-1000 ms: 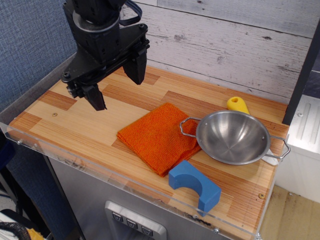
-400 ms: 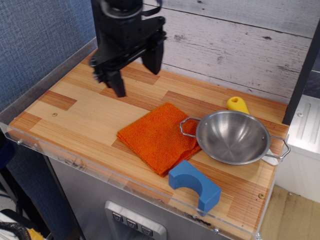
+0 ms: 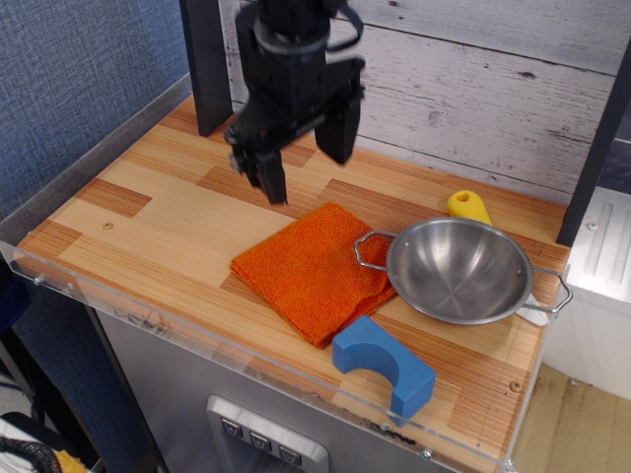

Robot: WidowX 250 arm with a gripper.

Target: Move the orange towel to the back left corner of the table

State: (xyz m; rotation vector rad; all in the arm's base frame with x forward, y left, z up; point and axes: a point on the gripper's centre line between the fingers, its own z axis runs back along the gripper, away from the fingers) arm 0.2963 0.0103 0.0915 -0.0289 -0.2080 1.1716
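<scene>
The orange towel (image 3: 314, 268) lies folded flat near the middle of the wood plank table (image 3: 148, 222), one corner tucked under the steel bowl's handle. My black gripper (image 3: 308, 168) hangs open and empty above the table, just behind the towel's back corner. Its two fingers point down and are spread wide apart. The back left corner of the table lies behind the gripper, next to a dark post.
A steel bowl (image 3: 459, 270) with wire handles sits right of the towel. A yellow object (image 3: 468, 207) lies behind the bowl. A blue arched block (image 3: 383, 367) sits near the front edge. A clear acrylic rim (image 3: 197, 340) runs along the front. A dark post (image 3: 205, 64) stands at the back left.
My gripper has moved to the right from over the table's left part to just behind the towel. It stays open. The towel, bowl and block have not moved.
</scene>
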